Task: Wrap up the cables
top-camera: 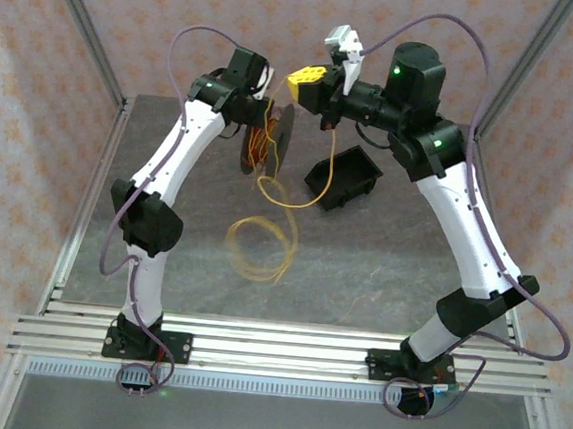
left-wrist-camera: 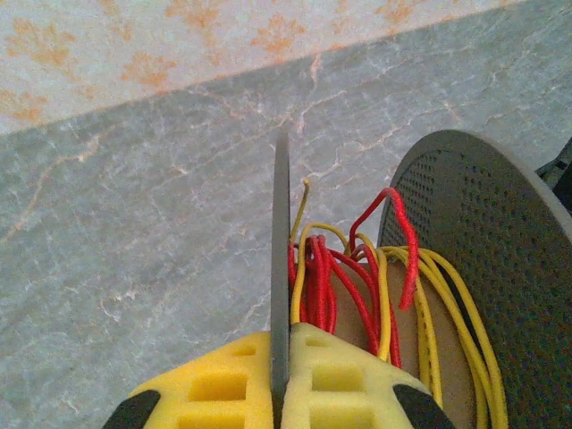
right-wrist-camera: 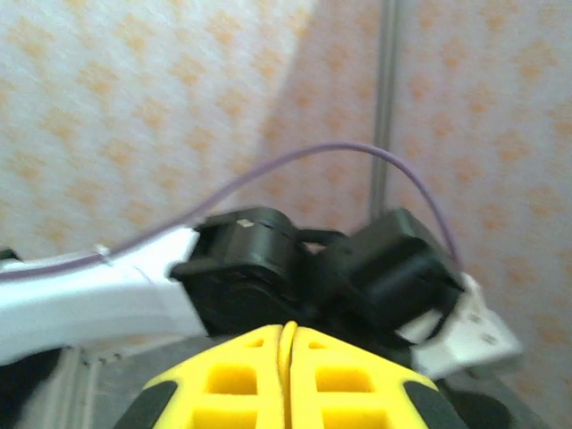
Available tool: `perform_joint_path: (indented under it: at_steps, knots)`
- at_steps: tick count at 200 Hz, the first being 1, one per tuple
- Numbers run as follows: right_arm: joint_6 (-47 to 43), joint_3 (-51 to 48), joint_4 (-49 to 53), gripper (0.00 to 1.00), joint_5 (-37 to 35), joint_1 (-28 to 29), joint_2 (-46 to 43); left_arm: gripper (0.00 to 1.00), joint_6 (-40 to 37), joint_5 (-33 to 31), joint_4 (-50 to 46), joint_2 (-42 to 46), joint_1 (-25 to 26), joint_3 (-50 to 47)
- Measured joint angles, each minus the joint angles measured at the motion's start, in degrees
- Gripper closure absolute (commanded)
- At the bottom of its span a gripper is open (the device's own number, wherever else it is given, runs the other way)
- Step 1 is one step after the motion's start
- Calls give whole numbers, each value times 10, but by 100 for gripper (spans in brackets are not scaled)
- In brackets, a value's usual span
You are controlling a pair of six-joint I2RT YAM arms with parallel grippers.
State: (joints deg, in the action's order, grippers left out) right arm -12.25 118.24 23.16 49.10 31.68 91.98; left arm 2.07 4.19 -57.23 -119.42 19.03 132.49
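Observation:
A dark grey spool (top-camera: 281, 134) hangs above the table's back middle, and my left gripper (left-wrist-camera: 281, 344) is shut on the thin edge of one flange (left-wrist-camera: 281, 259). Red and yellow cables (left-wrist-camera: 357, 286) are wound on the core between that flange and the perforated one (left-wrist-camera: 487, 268). From the spool a yellow cable (top-camera: 269, 188) drops to loose loops (top-camera: 261, 244) lying on the table. My right gripper (top-camera: 302, 79) is raised beside the spool's top, and its yellow pads (right-wrist-camera: 255, 375) are shut on a thin yellow cable strand (right-wrist-camera: 287, 344).
A black bin (top-camera: 343, 176) sits tilted on the table right of the spool, under the right forearm. Patterned walls and metal frame posts (top-camera: 82, 26) close in the back and sides. The left arm's black wrist (right-wrist-camera: 259, 268) is close in front of the right gripper.

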Motion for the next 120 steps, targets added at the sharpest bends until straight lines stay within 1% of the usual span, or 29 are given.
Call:
perform_joint_path:
  at_steps: [17,37,70,120]
  knots:
    - [23,-16,-26,100,-2,0,0,100,7,0,-23,-4,0,0]
    - [27,-19,-31,100,-29,-6,0,100,6,-2,-34,0,0,-14]
    - [45,-19,-39,100,-74,-38,1,100,0,-2,-4,33,0,-106]
    - [89,-18,-40,100,-93,-92,7,100,-7,-11,29,49,1,-156]
